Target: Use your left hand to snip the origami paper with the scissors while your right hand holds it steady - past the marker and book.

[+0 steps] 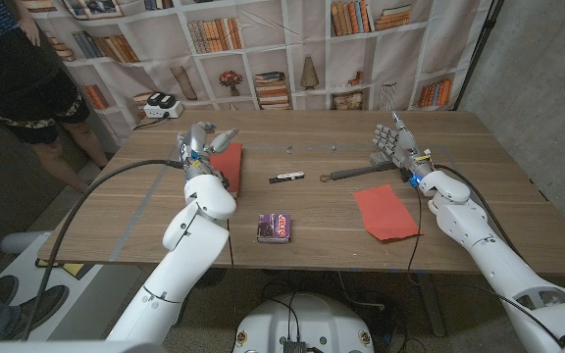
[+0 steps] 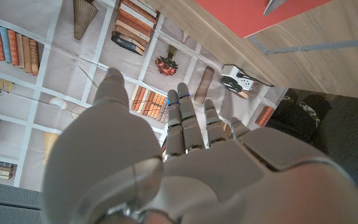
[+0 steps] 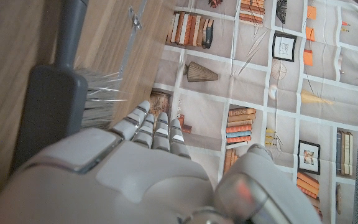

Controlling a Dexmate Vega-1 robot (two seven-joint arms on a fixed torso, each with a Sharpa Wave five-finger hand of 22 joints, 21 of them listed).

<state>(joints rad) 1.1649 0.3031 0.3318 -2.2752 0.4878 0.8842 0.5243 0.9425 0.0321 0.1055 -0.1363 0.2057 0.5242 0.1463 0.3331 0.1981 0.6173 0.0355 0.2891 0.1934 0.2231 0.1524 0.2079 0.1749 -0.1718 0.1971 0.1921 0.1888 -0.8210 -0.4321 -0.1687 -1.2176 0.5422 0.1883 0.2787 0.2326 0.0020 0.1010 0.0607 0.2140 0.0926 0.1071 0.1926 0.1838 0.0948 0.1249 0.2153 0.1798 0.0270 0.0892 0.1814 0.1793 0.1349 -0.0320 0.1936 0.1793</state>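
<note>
My left hand is raised over the wooden table, fingers spread and holding nothing, a red book beneath it. My right hand stands likewise open, fingers apart, above a dark brush; the red origami paper lies nearer me. Between my hands lie a marker and a small Jell-O box. Beyond, a bookshelf-printed backdrop.

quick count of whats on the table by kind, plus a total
red paper sheet: 1 (near the right hand)
red book: 1 (by the left hand)
marker: 1
small Jell-O box: 1
brush: 1
white power strip: 1
total: 6
No scissors can be made out on the table.
</note>
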